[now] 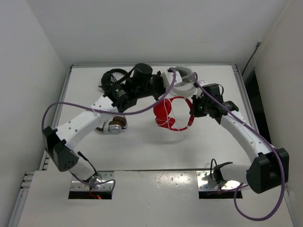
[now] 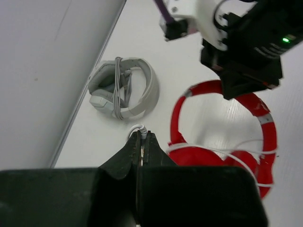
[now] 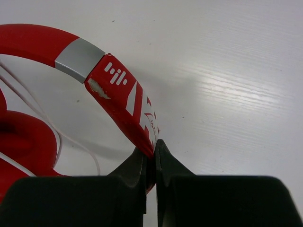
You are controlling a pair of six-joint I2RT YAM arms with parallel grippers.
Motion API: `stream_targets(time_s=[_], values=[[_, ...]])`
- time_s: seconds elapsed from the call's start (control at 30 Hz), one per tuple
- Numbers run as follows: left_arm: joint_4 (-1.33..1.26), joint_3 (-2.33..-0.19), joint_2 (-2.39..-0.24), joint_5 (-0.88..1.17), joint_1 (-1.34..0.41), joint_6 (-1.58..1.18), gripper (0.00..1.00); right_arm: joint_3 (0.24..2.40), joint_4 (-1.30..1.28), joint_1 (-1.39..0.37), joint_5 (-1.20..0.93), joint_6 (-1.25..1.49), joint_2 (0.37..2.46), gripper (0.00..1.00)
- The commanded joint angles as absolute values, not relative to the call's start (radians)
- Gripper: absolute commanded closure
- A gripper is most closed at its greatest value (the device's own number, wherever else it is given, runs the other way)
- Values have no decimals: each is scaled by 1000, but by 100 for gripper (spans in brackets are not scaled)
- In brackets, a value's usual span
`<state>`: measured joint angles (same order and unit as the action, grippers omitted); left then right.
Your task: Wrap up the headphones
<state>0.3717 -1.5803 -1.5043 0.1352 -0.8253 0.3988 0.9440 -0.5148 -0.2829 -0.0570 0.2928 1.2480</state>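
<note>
The red headphones (image 1: pixel 170 115) hang over the middle of the table, white cable strands over the earcups. In the left wrist view the red headband (image 2: pixel 222 101) arcs above the earcups (image 2: pixel 208 156). My left gripper (image 2: pixel 142 137) is shut on the thin white cable (image 2: pixel 137 128), whose end loops out past the fingertips; it sits above and behind the earcups. My right gripper (image 3: pixel 154 149) is shut on the red headband (image 3: pixel 125 101), which carries white lettering and a silver band; in the top view it is at the headphones' right side (image 1: pixel 193 115).
White-grey headphones (image 2: pixel 124 90) with their cable wrapped round lie by the back wall (image 1: pixel 182 78). Black headphones (image 1: pixel 113 80) sit at the back left under my left arm. Brown-and-silver headphones (image 1: pixel 113 125) lie left of centre.
</note>
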Motion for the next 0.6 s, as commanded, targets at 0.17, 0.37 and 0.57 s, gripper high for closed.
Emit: stream_targets(time_s=[0.17, 0.37, 0.57], values=[[413, -1810, -1661, 789, -617, 200, 100, 954, -437, -325, -166, 255, 1224, 100], [294, -1859, -1772, 1124, -549, -33, 100, 954, -437, -325, -279, 244, 1224, 100], [124, -1859, -1867, 1380, -517, -308, 100, 954, -437, -334, -310, 244, 1224, 100]])
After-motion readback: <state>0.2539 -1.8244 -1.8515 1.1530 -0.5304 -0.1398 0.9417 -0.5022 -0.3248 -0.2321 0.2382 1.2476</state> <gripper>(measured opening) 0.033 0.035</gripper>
